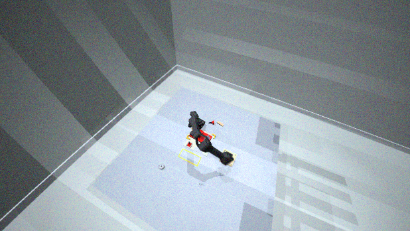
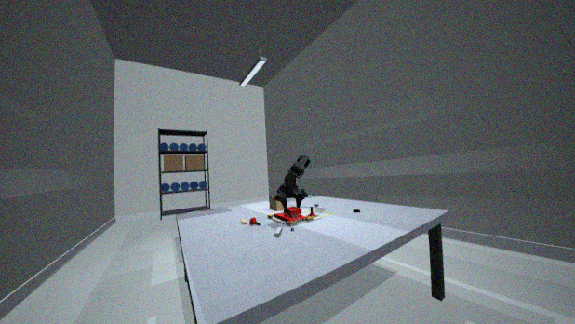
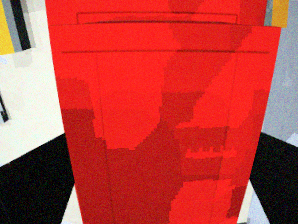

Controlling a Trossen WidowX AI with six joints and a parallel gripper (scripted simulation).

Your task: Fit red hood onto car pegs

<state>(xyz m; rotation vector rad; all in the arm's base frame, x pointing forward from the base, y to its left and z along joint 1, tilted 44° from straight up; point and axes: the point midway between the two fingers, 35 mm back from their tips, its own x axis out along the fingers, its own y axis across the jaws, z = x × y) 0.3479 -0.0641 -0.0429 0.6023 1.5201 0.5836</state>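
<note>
My gripper (image 2: pixel 292 209) (image 3: pixel 161 137) is shut on the red hood (image 2: pixel 294 212) (image 3: pixel 135 100), with one black finger on each long side. The hood is over the red chassis (image 2: pixel 280 216) (image 3: pixel 150 6) in its yellow-cornered jig, at or very close to the deck. In the wrist view the hood fills most of the picture and the chassis shows beyond its far edge. The engine block, the pegs and the corner holes are hidden, so I cannot tell whether any peg is in a hole or whether the hood lies flat.
A red and black piece (image 1: pixel 212 123) (image 2: pixel 253 221) and a tan block (image 1: pixel 220 124) (image 2: pixel 243 222) lie near the jig. A grey block (image 2: pixel 278 232) lies in front of it. A yellow outlined rectangle (image 1: pixel 188 161) and a grey ring (image 1: pixel 161 166) are on the other side.
</note>
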